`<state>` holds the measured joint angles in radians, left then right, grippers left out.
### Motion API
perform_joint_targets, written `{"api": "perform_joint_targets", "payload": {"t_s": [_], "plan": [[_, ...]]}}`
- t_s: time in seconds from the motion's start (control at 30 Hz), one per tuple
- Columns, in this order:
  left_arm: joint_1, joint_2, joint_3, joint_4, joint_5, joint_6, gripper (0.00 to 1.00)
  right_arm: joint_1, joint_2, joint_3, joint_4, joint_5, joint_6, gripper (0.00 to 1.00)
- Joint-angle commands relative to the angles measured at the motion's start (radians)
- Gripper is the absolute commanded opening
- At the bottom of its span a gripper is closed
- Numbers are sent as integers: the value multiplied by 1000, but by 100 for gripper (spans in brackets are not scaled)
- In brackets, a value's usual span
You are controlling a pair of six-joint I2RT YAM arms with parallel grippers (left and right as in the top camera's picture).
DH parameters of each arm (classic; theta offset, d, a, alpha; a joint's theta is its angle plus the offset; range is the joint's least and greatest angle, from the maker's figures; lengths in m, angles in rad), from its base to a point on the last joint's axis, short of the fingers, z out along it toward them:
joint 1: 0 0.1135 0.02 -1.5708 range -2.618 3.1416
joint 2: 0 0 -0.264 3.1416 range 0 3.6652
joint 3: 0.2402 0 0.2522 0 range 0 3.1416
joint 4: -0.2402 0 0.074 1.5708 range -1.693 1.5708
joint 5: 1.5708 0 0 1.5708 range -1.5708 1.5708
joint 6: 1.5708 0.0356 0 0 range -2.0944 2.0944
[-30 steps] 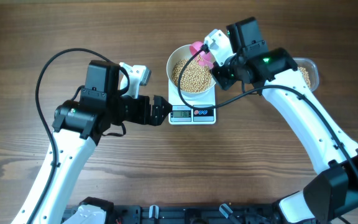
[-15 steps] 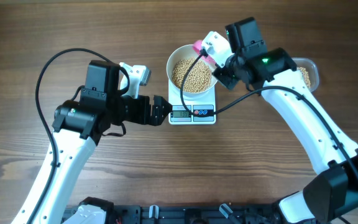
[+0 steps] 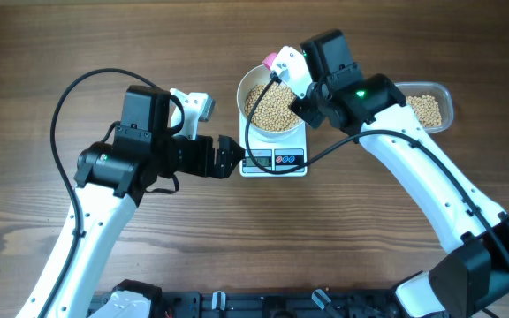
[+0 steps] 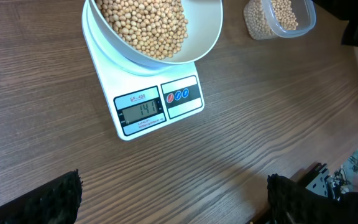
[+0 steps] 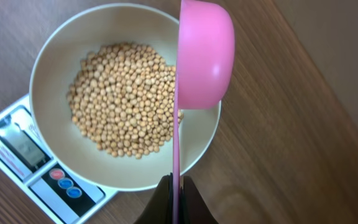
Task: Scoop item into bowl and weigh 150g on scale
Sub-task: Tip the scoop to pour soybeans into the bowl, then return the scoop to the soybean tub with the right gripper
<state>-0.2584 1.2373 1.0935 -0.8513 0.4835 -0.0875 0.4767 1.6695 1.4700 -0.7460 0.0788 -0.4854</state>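
The white bowl point(image 3: 243, 92) stands on the white scale point(image 3: 274, 162) and holds a heap of tan beans point(image 3: 268, 106). In the left wrist view the scale's display point(image 4: 140, 111) shows about 141. My right gripper point(image 5: 176, 184) is shut on the thin handle of a pink scoop point(image 5: 204, 56). The scoop is turned on its side over the bowl's rim point(image 5: 211, 127), with only its outer face showing. My left gripper point(image 3: 230, 156) is open beside the scale's front left corner, its dark fingers point(image 4: 61, 198) wide apart over bare wood.
A clear plastic tub point(image 3: 425, 108) with more beans sits right of the scale, behind the right arm. Black cables loop over both arms. A dark rail runs along the table's near edge point(image 3: 237, 305).
The right arm has shifted left, carrying the pink scoop toward the bowl's far rim and uncovering the tub. The left arm has stayed still.
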Motion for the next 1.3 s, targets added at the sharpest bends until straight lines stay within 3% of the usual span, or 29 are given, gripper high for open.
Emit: {"api": "perform_joint_targets", "payload": {"t_s": [0.0,0.07,0.17,0.23,0.33,0.53,0.87,1.27], "plan": [[7,-1,20,2,-3,2,100,-4,-19,36,11,-60,126,4],[7,-1,20,3,-3,2,100,-37,-25,53,6,-122,181,4],[7,-1,20,2,-3,2,100,-180,-60,67,-16,-433,202,4],[7,-1,20,3,-3,2,100,-277,-77,67,-45,-533,222,4],[7,-1,20,3,-3,2,100,-434,-98,67,-143,-551,259,4],[7,-1,20,2,-3,2,100,-676,-99,67,-412,-513,168,4],[7,-1,20,2,-3,2,100,-749,-94,32,-403,-111,167,4],[7,-1,20,3,-3,2,100,-749,-74,-94,-270,-144,175,4]]}}
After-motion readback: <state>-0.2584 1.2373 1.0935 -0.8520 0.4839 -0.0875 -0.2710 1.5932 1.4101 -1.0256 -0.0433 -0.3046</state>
